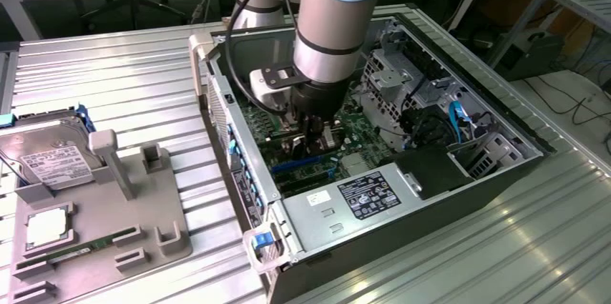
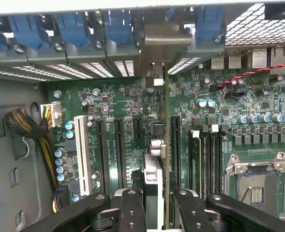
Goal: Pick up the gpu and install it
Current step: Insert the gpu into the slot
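Observation:
My gripper [image 1: 315, 136] is down inside the open computer case [image 1: 506, 121], over the green motherboard [image 1: 358, 132]. In the wrist view its black fingers [image 2: 132, 210] are shut on the gpu [image 2: 155, 169], which I see edge-on: a thin green board edge with a silver and black body. The card's silver end bracket [image 2: 164, 41] lies against the case's rear slot openings. The card stands upright, lined up along the long black expansion slots [image 2: 119, 150]. Whether its lower edge sits in a slot is hidden.
A grey fixture [image 1: 105, 232] at the exterior view's left carries a silver hard drive [image 1: 53, 161] and a thin green memory stick [image 1: 81, 252]. Inside the case are the power supply [image 1: 373, 197], a CPU socket [image 2: 256, 186], a white slot [image 2: 82, 150] and braided cables [image 2: 26, 125].

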Controlling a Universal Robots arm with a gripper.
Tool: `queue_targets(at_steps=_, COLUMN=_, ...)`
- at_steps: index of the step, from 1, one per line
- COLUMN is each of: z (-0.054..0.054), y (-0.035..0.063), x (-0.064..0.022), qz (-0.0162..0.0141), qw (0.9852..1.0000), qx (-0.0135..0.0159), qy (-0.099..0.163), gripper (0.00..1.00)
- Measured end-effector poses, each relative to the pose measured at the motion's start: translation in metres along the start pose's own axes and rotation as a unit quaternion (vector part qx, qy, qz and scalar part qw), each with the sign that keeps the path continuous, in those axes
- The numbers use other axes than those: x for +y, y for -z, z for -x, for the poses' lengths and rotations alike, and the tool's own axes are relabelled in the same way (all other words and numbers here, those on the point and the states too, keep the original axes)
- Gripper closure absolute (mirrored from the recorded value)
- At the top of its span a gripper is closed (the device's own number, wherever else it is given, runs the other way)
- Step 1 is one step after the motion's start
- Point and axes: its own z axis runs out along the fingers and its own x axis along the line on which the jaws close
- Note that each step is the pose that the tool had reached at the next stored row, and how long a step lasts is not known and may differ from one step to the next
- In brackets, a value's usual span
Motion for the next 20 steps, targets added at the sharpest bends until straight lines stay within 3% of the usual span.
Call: queue_targets(at_steps=20, z=0.0001, y=-0.0024, x=-0.0026, qz=0.0011, qw=1.0000, qx=-0.0005, qy=0.000, gripper=0.72)
